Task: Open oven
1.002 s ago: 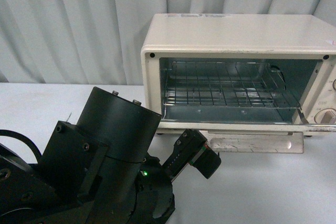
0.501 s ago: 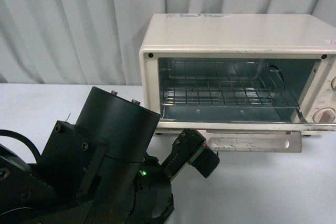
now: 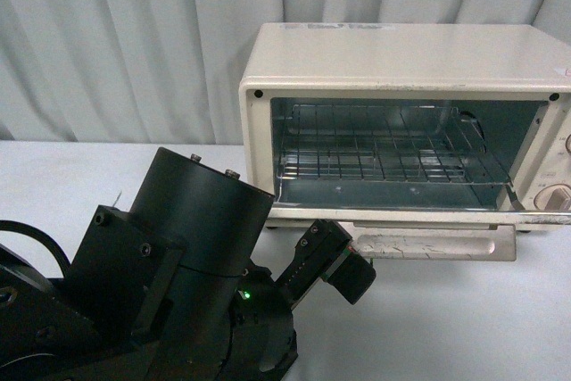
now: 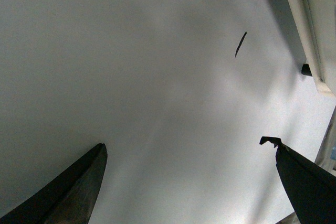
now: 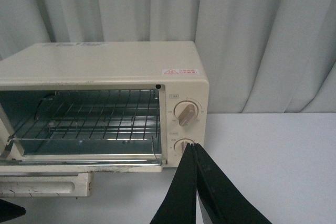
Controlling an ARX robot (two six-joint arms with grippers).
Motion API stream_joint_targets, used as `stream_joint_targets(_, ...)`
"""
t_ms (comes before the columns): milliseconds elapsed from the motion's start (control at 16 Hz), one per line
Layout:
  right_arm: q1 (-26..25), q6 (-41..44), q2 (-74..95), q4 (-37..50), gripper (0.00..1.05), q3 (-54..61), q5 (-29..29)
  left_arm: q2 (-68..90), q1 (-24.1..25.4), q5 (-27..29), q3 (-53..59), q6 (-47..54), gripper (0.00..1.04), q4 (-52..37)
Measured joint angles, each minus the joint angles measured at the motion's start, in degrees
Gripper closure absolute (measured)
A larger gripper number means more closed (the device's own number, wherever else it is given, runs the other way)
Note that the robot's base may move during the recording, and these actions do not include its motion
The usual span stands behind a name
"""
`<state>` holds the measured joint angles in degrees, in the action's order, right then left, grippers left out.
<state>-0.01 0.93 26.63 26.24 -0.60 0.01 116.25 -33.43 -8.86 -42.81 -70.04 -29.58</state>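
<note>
1. Found left end effector spread wide above bare desk, nothing held, just beside the oven's front left corner.
2. Found right end effector pinched fully together and empty, hanging out in front of the knob side, apart from it.
3. Saw oven standing on the desk before a pale curtain, toward the right of the front view.
4. Noted door dropped flat, beige handle lying low out front, wire rack exposed in the open cavity.
5. Judged the task done as far as shown: door fully down, neither end effector touching it. Left only pulling the arms clear, if anything.
6. Got both knobs and a red-marked sticker whole from the right wrist view alone. Lost them at the edge of the front view.
7. Picked up a thin dark streak on the desk in the left wrist view only, possibly a scuff or stray wire, too small to tell.
</note>
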Motion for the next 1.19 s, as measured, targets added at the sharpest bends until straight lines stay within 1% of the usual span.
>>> stream_joint_targets(501, 0.0, 0.0, -11.0, -10.6, 1.03, 0.0, 0.0, 0.0, 0.0, 0.0, 0.0, 0.0, 0.07, 0.0)
stream_joint_targets(877, 0.0, 0.0, -16.9, -16.5, 1.03, 0.0, 0.0, 0.0, 0.0, 0.1, 0.0, 0.0, 0.07, 0.0)
stream_joint_targets(940, 0.0, -0.1, -26.5, -25.4, 1.03, -0.2, 0.0, 0.0, 0.0, 0.1, 0.0, 0.0, 0.07, 0.0)
stream_joint_targets(1002, 0.0, -0.1, -26.4, -26.5, 1.03, 0.0, 0.0, 0.0, 0.0, 0.1, 0.0, 0.0, 0.07, 0.0)
stream_joint_targets(1190, 0.0, -0.1, -26.5, -26.4, 1.03, 0.0, 0.0, 0.0, 0.0, 0.1, 0.0, 0.0, 0.07, 0.0)
